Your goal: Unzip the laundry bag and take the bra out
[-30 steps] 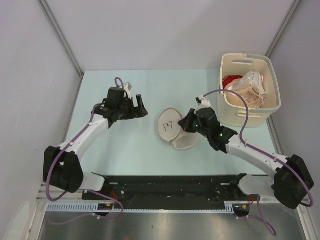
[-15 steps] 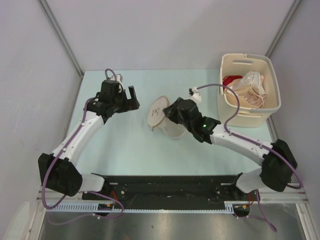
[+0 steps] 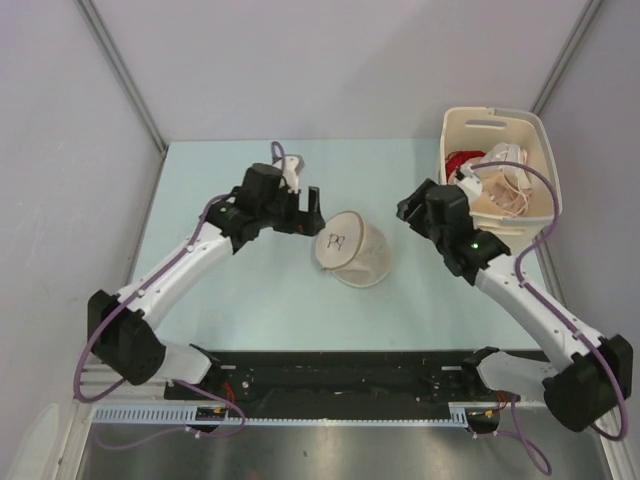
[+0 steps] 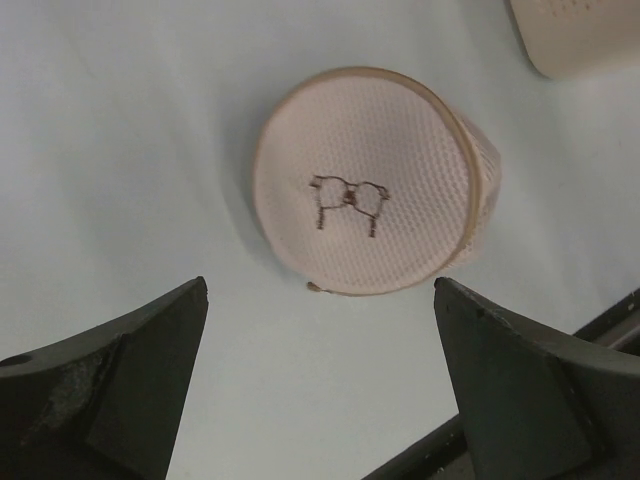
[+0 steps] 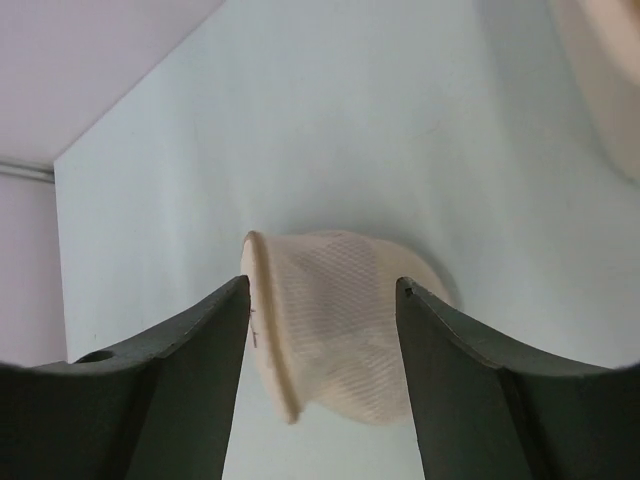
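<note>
A robotics lab test cell: plain grey panel walls (image 3: 330, 60) joined by metal struts (image 3: 120, 75) enclose a pale green table (image 3: 260, 290). The left arm (image 3: 170, 275) and right arm (image 3: 530, 300), trailing purple cables, are bolted to a black rail (image 3: 340, 372). A cream basket (image 3: 452, 140) holds laundry.

Laundry bag (image 3: 352, 250) (image 4: 360, 185) (image 5: 320, 325): one item, round, cream-beige mesh, edged with a tan band. A small black eyeglasses print is borne on one flat face. It is propped on its edge near the middle of the pale blue-green table (image 3: 250, 290), printed face tilted up and leftward. Contents not discernible.
</note>
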`<action>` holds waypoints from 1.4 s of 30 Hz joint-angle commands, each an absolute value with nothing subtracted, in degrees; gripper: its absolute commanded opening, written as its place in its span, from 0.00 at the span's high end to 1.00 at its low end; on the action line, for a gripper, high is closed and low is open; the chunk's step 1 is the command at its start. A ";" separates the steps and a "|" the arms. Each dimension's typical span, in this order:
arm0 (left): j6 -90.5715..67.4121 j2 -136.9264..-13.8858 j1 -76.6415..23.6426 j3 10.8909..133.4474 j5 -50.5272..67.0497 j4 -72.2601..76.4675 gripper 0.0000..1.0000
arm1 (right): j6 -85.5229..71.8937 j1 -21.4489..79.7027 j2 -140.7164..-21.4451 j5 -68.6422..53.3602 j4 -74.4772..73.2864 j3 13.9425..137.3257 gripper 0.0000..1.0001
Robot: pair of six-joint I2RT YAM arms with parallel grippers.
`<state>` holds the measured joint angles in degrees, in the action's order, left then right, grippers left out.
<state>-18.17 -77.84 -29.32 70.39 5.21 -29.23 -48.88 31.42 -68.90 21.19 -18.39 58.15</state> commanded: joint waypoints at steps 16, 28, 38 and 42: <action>-26.19 -97.18 -50.18 87.44 -10.79 -32.34 0.05 | -36.65 19.43 -56.00 13.62 -28.56 52.03 0.35; -22.51 -112.32 -52.12 99.40 -21.27 -38.49 0.33 | -36.65 14.06 -47.11 12.22 -33.40 51.42 0.36; -0.90 -100.39 -51.86 94.06 -22.16 -30.69 1.00 | -36.39 13.62 -46.85 10.81 -33.49 50.89 0.36; 5.00 -93.70 -51.86 85.90 -19.25 -26.20 1.00 | -36.30 13.62 -46.85 10.02 -32.96 50.36 0.36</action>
